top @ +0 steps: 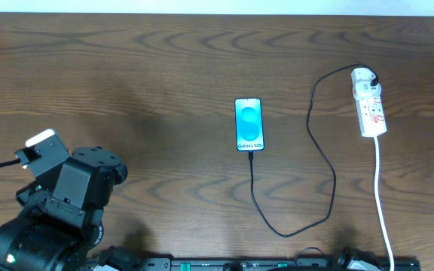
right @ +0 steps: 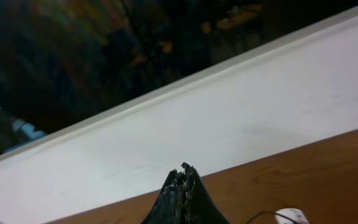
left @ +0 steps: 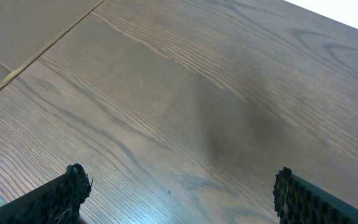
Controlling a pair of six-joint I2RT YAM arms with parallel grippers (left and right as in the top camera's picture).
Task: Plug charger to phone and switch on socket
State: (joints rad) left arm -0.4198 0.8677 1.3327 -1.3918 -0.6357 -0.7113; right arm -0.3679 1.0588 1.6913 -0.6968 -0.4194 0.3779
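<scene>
The phone [top: 249, 123] lies screen up at the table's middle, blue screen lit. The charger's black cable [top: 333, 181] loops from a white adapter [top: 363, 75] in the far end of the socket [top: 372, 107] round to the phone, and its tip [top: 251, 154] meets the phone's near edge. My left arm [top: 66, 196] is at the near left; its gripper [left: 180, 186] is open and empty over bare wood. My right gripper [right: 183, 171] is shut and empty, raised at the far right edge, with the adapter [right: 291, 216] and a bit of cable well below it.
The socket's thick white cord [top: 383, 203] runs to the near edge. A dark rail [top: 262, 264] lies along the table's near edge. The white wall and table's far edge [right: 229, 118] show in the right wrist view.
</scene>
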